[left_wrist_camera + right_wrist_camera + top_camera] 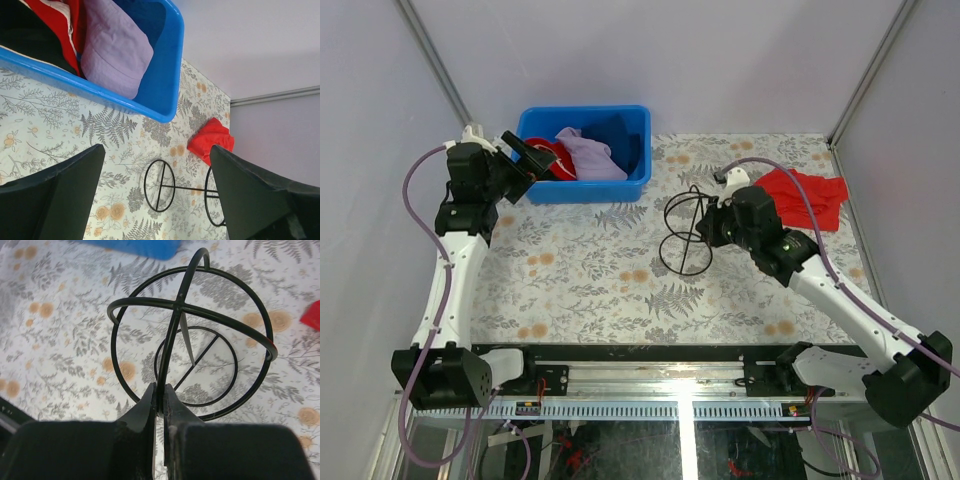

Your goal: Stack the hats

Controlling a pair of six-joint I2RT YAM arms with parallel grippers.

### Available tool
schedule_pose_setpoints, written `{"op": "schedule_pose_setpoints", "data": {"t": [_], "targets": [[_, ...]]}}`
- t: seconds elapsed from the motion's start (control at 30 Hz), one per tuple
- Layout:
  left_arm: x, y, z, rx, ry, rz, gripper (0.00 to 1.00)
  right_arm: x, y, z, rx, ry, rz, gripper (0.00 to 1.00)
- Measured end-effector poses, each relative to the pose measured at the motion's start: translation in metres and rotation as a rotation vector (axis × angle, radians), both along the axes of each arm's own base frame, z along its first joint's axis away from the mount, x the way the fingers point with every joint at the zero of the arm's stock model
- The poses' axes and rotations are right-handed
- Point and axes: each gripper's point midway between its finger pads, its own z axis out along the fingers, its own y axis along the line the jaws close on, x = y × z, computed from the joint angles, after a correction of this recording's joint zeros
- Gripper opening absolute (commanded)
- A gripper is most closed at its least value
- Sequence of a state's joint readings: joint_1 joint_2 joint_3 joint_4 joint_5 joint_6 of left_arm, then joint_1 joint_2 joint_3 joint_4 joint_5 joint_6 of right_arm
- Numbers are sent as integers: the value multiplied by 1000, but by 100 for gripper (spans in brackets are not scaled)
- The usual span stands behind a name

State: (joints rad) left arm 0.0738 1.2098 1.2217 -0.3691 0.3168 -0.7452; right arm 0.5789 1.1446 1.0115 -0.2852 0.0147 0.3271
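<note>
Gripping one hoop wire of the black wire stand [685, 235], the right gripper [712, 225] is clenched on it near the table centre. In the right wrist view, both fingers [142, 415] pinch the wire between them. The stand is tilted; whether its base ring touches the table cannot be told.

The left gripper [525, 155] hangs at the 9 o'clock rim of the blue bin [585, 190]. It is released, the fingers spread wide with nothing between them. The bin sits at 11 o'clock on the patterned table [590, 290].

Inside the bin, the lavender hat [592, 158] lies at centre. The red hat [558, 160] touches it on its 9 o'clock side. In the left wrist view, black fabric with a cream edge [25, 47] lies beside the red hat. A flat red cloth [808, 195] lies at 2 o'clock, well apart from the bin.
</note>
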Motion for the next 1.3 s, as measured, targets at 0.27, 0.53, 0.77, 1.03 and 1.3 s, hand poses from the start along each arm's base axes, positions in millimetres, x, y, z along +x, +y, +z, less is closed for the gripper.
{"op": "schedule_pose_setpoints", "data": {"t": [0.27,0.53,0.77,1.03,1.3], "targets": [[-12,-5,2,3,-15,-32,89,-27,7,-8,0,-18,52,6],[-17,-8,-5,-3,2,-47,89,-41,11,-14,-20,-17,94,33],[-17,-9,-7,-3,8,-52,85,-46,12,-15,-46,-14,122,50],[-4,-28,-17,35,73,-93,76,-47,-1,11,-73,-76,97,61],[72,-34,-45,48,198,-97,67,-47,-24,34,-108,-144,29,63]]}}
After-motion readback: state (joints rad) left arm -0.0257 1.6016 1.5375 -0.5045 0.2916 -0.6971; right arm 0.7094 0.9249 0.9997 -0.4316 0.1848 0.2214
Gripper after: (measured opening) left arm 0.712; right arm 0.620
